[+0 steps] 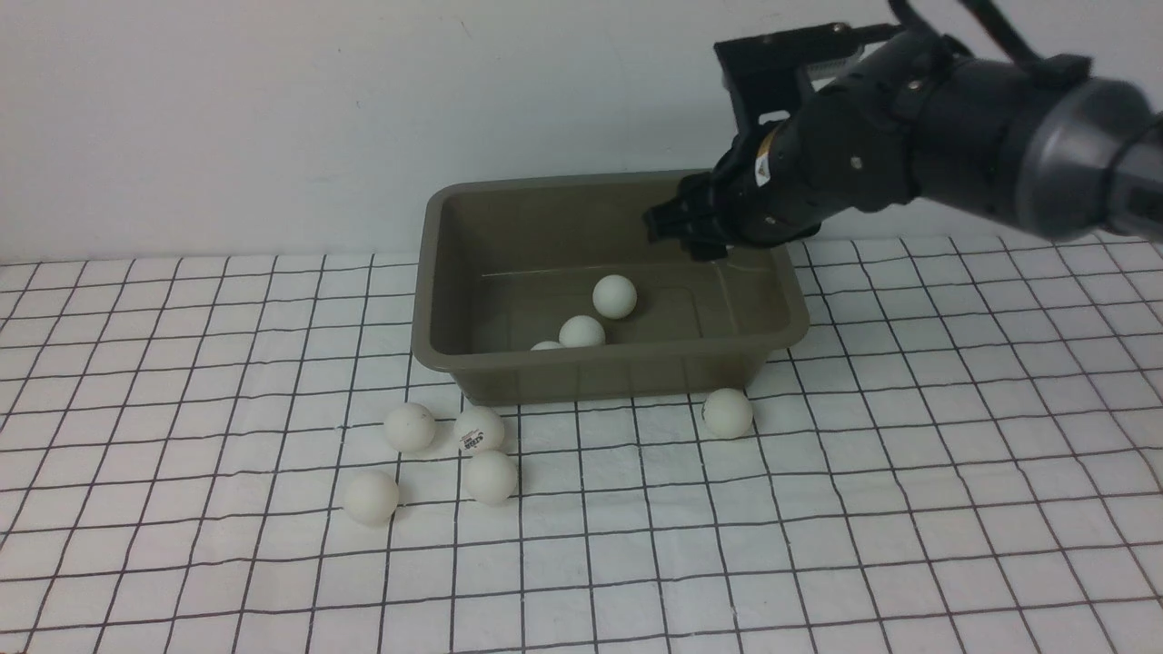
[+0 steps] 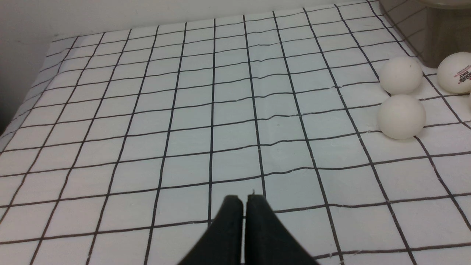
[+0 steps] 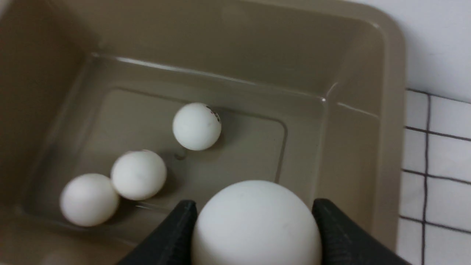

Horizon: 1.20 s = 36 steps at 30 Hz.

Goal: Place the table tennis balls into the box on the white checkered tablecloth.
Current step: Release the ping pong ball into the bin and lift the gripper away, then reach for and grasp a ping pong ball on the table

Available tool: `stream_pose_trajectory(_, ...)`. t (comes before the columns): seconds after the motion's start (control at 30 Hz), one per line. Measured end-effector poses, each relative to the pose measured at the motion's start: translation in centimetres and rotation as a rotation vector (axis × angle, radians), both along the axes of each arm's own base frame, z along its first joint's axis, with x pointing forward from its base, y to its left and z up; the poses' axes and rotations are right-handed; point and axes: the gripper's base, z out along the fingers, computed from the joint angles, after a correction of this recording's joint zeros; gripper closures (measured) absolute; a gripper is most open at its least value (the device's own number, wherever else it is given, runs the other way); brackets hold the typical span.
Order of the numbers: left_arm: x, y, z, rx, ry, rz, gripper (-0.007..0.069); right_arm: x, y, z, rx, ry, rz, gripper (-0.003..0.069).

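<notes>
Pinched between the two black fingers (image 3: 176, 228) of your right gripper (image 3: 254, 206), a white ball (image 3: 255, 228) hung over the inside of the olive-grey box (image 3: 390, 110). The pads bore on opposite sides of it at about its widest part. Below that gripper, three balls (image 3: 138, 175) lay on the box floor, two close together and a third a little apart with a dark logo showing.

Outside the box, across it from the gripper, five balls (image 1: 479, 429) waited on the checkered tablecloth (image 1: 909, 472). Four were clustered off one front corner, and a lone ball (image 1: 728, 412) sat just beside the front wall.

Your left gripper (image 2: 244, 200) hovered low over bare cloth, its fingers pressed together with nothing between them. The nearest loose ball (image 2: 402, 116) sat ahead of its tips and off to one side, well apart from them.

By the look of them, you were handling something very light, hollow and smooth. Each ball seemed stiff enough to keep its shape in a gentle pinch but likely to dent under a hard one, and quick to squirt free if caught off-centre. The sound hold was across the middle, pads squarely opposite. A low release looked wise, since a ball this light would probably bounce or roll.
</notes>
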Motion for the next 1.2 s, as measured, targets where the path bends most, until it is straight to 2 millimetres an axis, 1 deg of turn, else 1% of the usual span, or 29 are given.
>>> stream_pose_trajectory(0.03,0.0,0.0,0.0,0.000,0.000,0.000,0.0629,0.2,0.1,0.0,-0.001,-0.002,0.002,0.0300)
stream_pose_trajectory(0.07,0.0,0.0,0.0,0.000,0.000,0.000,0.0629,1.5,0.7,-1.8,-0.046,0.025,0.022,0.0300)
stream_pose_trajectory(0.1,0.0,0.0,0.0,0.000,0.000,0.000,0.0629,2.1,1.0,-2.8,-0.066,0.043,0.029,0.0299)
stream_pose_trajectory(0.2,0.0,0.0,0.0,0.000,0.000,0.000,0.0629,3.3,1.6,-4.9,-0.105,0.091,0.029,0.0283)
stream_pose_trajectory(0.27,0.0,0.0,0.0,0.000,0.000,0.000,0.0629,3.7,1.7,-5.3,-0.117,0.109,0.024,0.0272)
stream_pose_trajectory(0.63,0.0,0.0,0.0,0.000,0.000,0.000,0.0629,4.3,2.0,-2.6,-0.105,0.085,0.006,0.0265)
stream_pose_trajectory(0.73,0.0,0.0,0.0,0.000,0.000,0.000,0.0629,4.1,1.8,-2.0,-0.118,0.114,-0.008,0.0265)
stream_pose_trajectory(0.8,0.0,0.0,0.0,0.000,0.000,0.000,0.0629,3.8,1.5,-1.7,-0.142,0.149,-0.019,0.0264)
stream_pose_trajectory(0.87,0.0,0.0,0.0,0.000,0.000,0.000,0.0629,3.0,1.0,-0.9,-0.174,0.193,-0.014,0.0264)
stream_pose_trajectory(1.0,0.0,0.0,0.0,0.000,0.000,0.000,0.0629,1.3,0.1,1.9,-0.201,0.229,-0.001,0.0264)
stream_pose_trajectory(1.2,0.0,0.0,0.0,0.000,0.000,0.000,0.0629,-0.2,-0.7,4.9,-0.206,0.214,0.004,0.0264)
